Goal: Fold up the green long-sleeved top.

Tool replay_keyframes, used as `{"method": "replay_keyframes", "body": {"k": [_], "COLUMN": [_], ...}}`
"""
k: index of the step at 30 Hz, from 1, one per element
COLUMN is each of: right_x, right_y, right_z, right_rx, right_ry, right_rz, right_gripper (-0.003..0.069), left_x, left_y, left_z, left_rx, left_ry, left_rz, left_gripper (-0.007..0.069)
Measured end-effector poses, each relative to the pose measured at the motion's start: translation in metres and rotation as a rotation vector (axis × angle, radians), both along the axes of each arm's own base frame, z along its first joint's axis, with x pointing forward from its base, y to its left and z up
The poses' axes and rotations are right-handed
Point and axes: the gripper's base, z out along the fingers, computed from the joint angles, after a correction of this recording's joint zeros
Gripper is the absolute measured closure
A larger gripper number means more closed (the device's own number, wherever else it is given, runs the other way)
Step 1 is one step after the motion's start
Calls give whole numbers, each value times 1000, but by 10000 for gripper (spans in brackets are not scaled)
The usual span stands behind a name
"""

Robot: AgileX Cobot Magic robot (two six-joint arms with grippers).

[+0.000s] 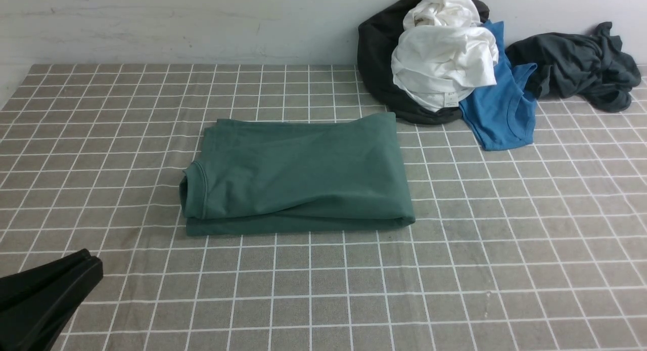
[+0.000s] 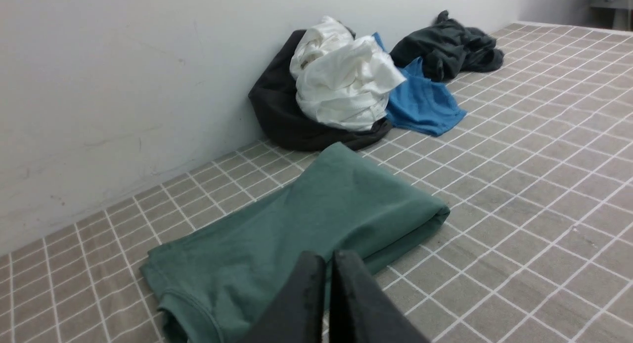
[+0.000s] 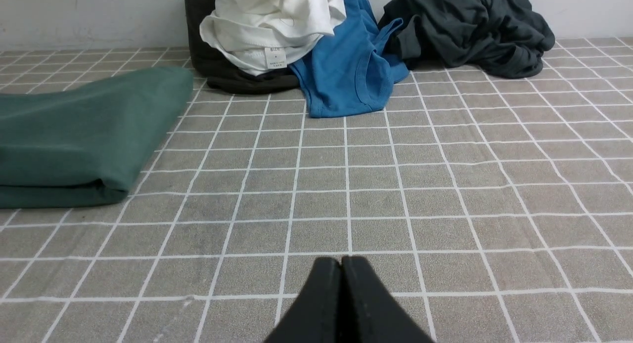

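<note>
The green long-sleeved top (image 1: 298, 176) lies folded into a flat rectangle in the middle of the checked tablecloth, its neckline at the left end. It also shows in the left wrist view (image 2: 296, 224) and at the edge of the right wrist view (image 3: 79, 135). My left gripper (image 1: 93, 262) hangs shut at the front left, short of the top and holding nothing; its jaws (image 2: 329, 259) stand together. My right gripper (image 3: 341, 261) is shut and empty above bare cloth, to the right of the top. It is out of the front view.
A heap of clothes sits against the back wall at the right: a black garment (image 1: 376, 57), a white one (image 1: 445, 62), a bright blue T-shirt (image 1: 498, 113) and a dark grey garment (image 1: 576, 62). The wall (image 1: 202, 22) bounds the table's far side.
</note>
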Motion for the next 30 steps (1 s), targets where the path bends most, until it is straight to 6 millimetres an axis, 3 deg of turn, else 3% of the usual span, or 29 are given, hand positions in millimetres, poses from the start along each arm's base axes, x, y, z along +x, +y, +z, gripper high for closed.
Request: {"method": "replay_keyframes", "body": {"k": [7,16,21,27,30], "right_x": [0,0,0,0,0], "right_y": [0,0,0,0,0], "right_z": [0,0,0,0,0], "right_rx": [0,0,-1,-1,-4], "right_ry": [0,2,2,2,2], "right_rz": [0,0,0,0,1], "right_gripper": [671,671,671,671,671], "left_x": [-26,3,5,3,1], "left_y": [3,36,41,40,39], "left_z": [-23,-87,-94,-119,-125], "left_rx": [-55,40,20,39,49], "left_ry": [-127,-127,-129,161,223], "left_rz": [4,407,461,457,454], "left_gripper": [620,620,620,620,620]}}
